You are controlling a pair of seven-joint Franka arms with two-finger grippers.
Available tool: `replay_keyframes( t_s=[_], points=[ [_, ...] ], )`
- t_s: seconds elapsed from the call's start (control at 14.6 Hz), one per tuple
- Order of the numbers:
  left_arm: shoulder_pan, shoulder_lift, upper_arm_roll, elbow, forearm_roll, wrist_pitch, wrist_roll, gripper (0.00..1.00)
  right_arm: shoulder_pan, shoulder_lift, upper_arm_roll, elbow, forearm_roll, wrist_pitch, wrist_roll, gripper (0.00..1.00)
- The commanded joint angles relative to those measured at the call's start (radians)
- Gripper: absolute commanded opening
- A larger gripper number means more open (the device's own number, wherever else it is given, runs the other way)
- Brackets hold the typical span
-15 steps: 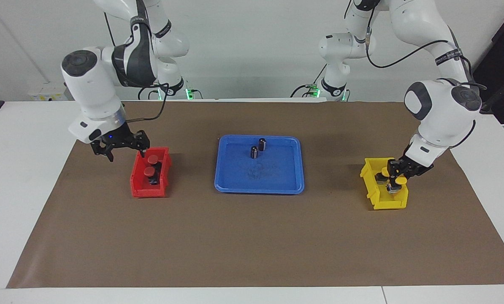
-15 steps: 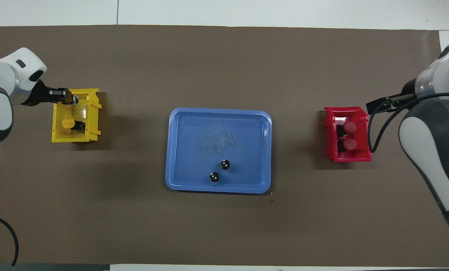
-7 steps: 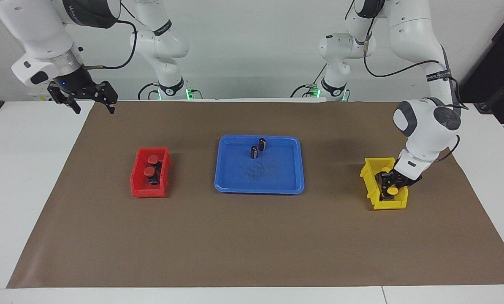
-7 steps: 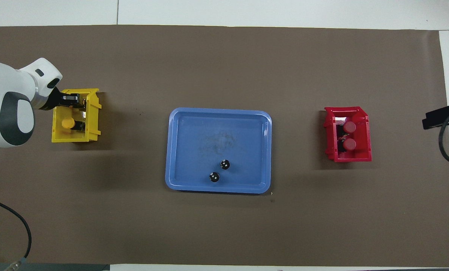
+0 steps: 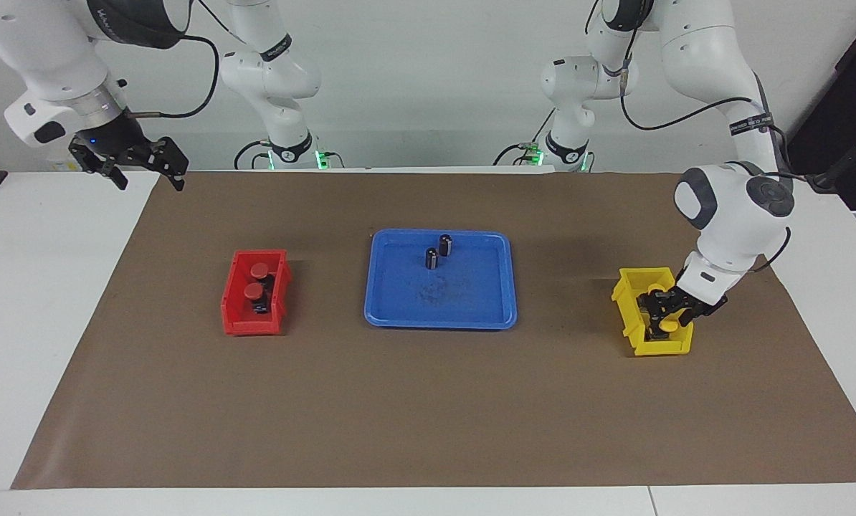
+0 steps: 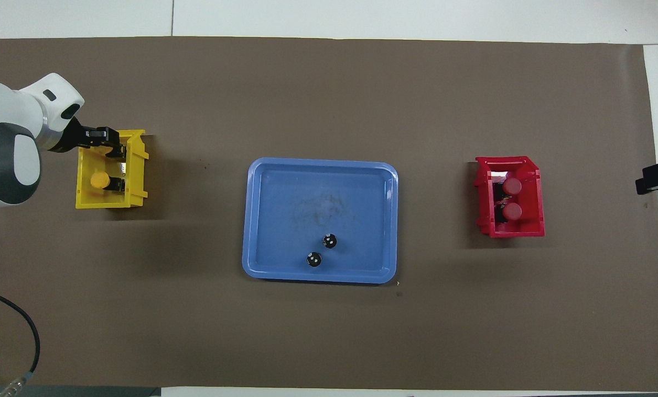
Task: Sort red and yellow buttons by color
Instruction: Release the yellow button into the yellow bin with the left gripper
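Note:
Two red buttons (image 5: 259,270) (image 5: 254,290) sit in the red bin (image 5: 236,308), also seen from overhead (image 6: 511,186) (image 6: 511,211). My right gripper (image 5: 150,183) is open and empty, raised over the mat's edge at the right arm's end of the table. My left gripper (image 5: 668,315) is down in the yellow bin (image 5: 632,315). A yellow button (image 5: 667,326) shows at its tips. The other yellow button (image 6: 100,180) lies in the same bin (image 6: 136,176), nearer to the robots. The overhead view shows the left gripper (image 6: 111,148) over the bin's part farther from the robots.
A blue tray (image 5: 399,315) sits mid-table between the two bins, with two dark capless cylinders (image 5: 446,244) (image 5: 432,259) standing in its part nearer to the robots. A brown mat (image 5: 428,416) covers most of the white table.
My right gripper has lifted from beside the red bin to high over the mat's edge. My left gripper has come down with the yellow button into the yellow bin.

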Motion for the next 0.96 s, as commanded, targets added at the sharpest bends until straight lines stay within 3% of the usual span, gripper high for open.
replay_keyframes(
  t_s=[0.0, 0.07, 0.14, 0.34, 0.69, 0.89],
  points=[
    [-0.003, -0.014, 0.007, 0.086, -0.003, -0.112, 0.015, 0.75, -0.005, 0.002, 0.005, 0.011, 0.016, -0.009, 0.013, 1.0],
    [-0.003, -0.018, 0.007, 0.123, 0.001, -0.167, 0.016, 0.92, 0.003, 0.002, 0.005, 0.011, 0.016, -0.009, 0.015, 1.0],
    [-0.006, -0.03, 0.004, 0.175, 0.021, -0.255, 0.025, 1.0, 0.003, 0.002, 0.005, 0.009, 0.016, -0.011, 0.012, 1.0],
    [-0.017, -0.079, -0.004, 0.324, 0.084, -0.556, 0.033, 1.0, 0.007, 0.002, 0.007, 0.008, 0.016, -0.014, 0.012, 1.0],
    [-0.021, -0.269, -0.009, 0.31, 0.041, -0.776, 0.012, 1.0, 0.007, 0.002, 0.011, 0.008, 0.016, -0.014, 0.012, 1.0],
    [-0.023, -0.292, -0.01, 0.316, 0.038, -0.822, 0.012, 1.0, 0.007, 0.002, 0.011, 0.008, 0.016, -0.014, 0.012, 1.0]
  ],
)
